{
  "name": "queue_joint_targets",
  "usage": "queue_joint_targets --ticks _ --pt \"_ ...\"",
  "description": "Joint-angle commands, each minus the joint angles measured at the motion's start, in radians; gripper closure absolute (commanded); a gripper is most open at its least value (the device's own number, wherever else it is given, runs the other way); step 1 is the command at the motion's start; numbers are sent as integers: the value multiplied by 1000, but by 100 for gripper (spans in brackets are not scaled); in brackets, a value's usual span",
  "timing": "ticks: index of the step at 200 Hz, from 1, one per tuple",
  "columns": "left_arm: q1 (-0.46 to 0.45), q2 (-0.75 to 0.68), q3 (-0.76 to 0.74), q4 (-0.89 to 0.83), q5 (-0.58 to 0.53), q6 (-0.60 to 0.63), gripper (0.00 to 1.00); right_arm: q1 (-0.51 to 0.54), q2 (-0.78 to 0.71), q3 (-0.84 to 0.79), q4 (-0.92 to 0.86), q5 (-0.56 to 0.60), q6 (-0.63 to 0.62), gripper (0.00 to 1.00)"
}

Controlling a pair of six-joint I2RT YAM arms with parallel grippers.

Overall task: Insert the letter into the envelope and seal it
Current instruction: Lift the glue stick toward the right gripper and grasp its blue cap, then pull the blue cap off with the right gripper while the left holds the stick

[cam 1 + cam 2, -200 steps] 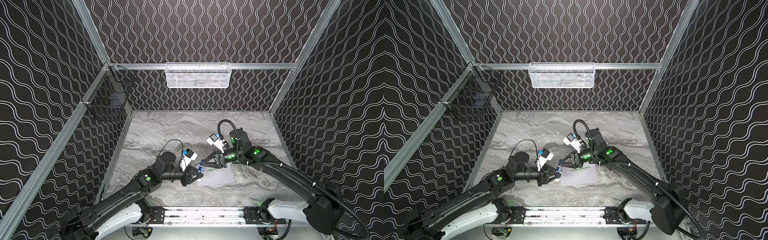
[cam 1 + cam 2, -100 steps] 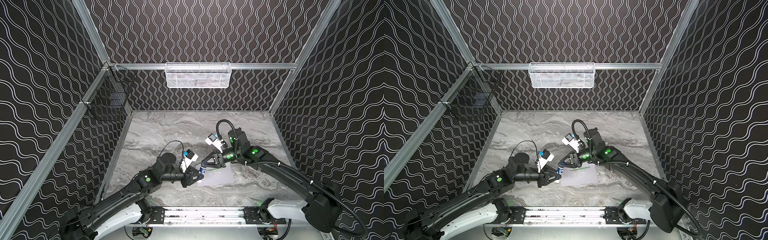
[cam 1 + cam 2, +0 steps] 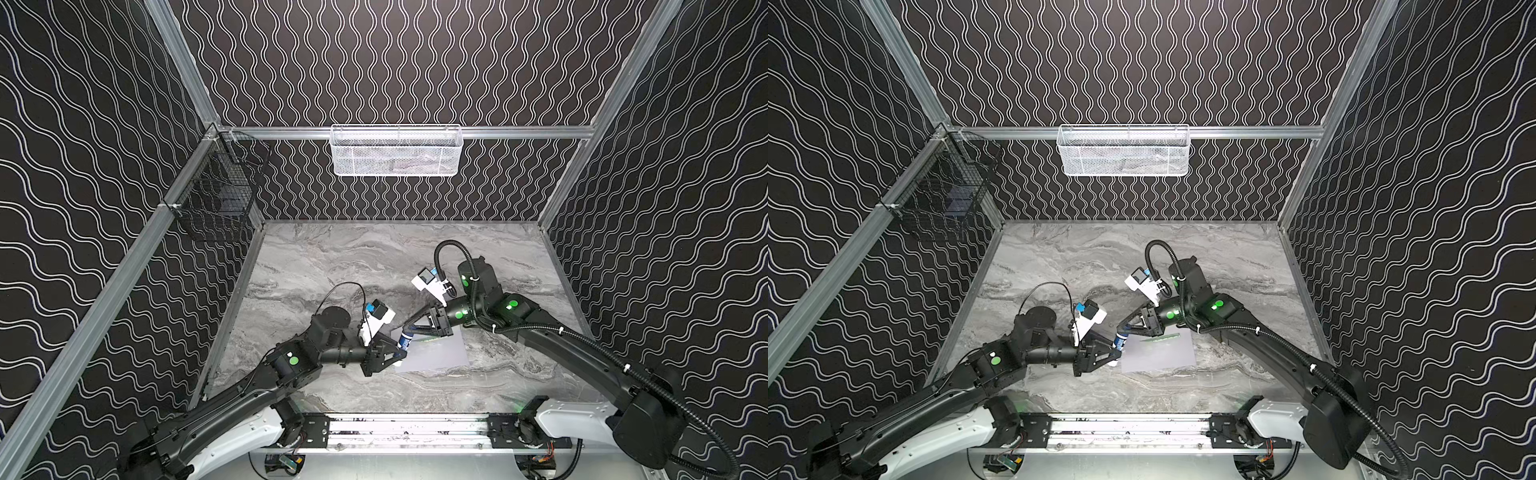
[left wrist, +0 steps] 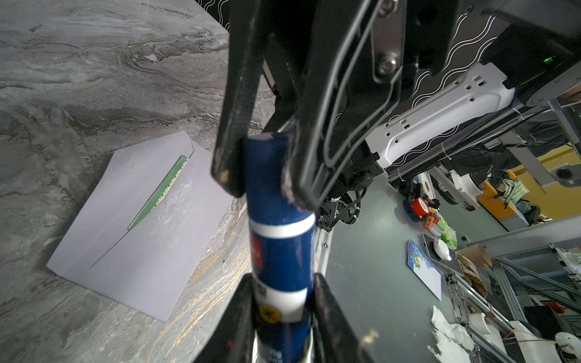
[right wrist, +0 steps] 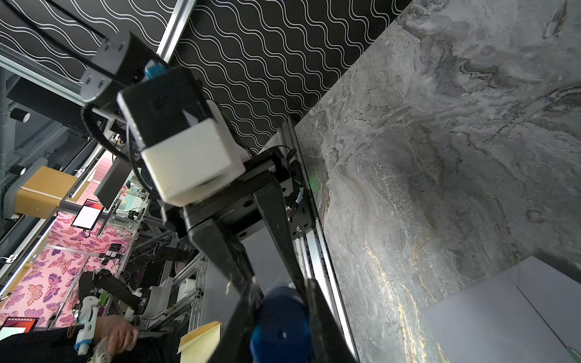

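The pale envelope (image 3: 436, 355) (image 3: 1158, 357) (image 4: 141, 226) lies flat on the marble table, near its front edge. The letter shows only as a green strip (image 4: 163, 188) (image 3: 1160, 338) at the envelope's mouth. Both grippers hold a blue and white glue stick (image 3: 405, 338) (image 3: 1120, 340) (image 4: 279, 239) in the air beside the envelope's left end. My left gripper (image 3: 400, 354) (image 4: 279, 283) is shut on the stick's body. My right gripper (image 3: 409, 330) (image 5: 279, 292) is shut on its blue cap (image 5: 279, 320). A corner of the envelope (image 5: 503, 314) appears in the right wrist view.
A white mesh basket (image 3: 397, 149) hangs on the back wall. A black wire basket (image 3: 216, 199) hangs on the left wall. Patterned walls close in three sides, and a metal rail (image 3: 407, 428) runs along the table's front edge.
My right gripper has closed on the glue stick's cap end. My left arm has stayed nearly still with the stick. The envelope has not moved.
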Motion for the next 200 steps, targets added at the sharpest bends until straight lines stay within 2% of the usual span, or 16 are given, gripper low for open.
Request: queue_joint_targets --ticks 1,27,54,80,107,138,173,200 --pt "0 -10 5 43 -13 34 53 0 -10 21 -33 25 -16 90" --pt "0 13 36 34 -7 68 44 4 -14 79 -108 67 -54 90" --pt "0 65 85 32 40 87 44 7 -15 110 -156 96 -74 90" --pt "0 87 109 28 40 116 44 26 -7 125 -182 113 -88 91" --pt "0 97 130 3 44 135 47 28 -4 125 -201 125 -98 92" --pt "0 98 110 25 57 121 58 28 -9 130 -200 129 -98 92" --pt "0 96 75 65 54 93 55 28 -12 140 -211 134 -103 93" --pt "0 99 70 59 53 90 58 28 -21 144 -214 140 -103 93"
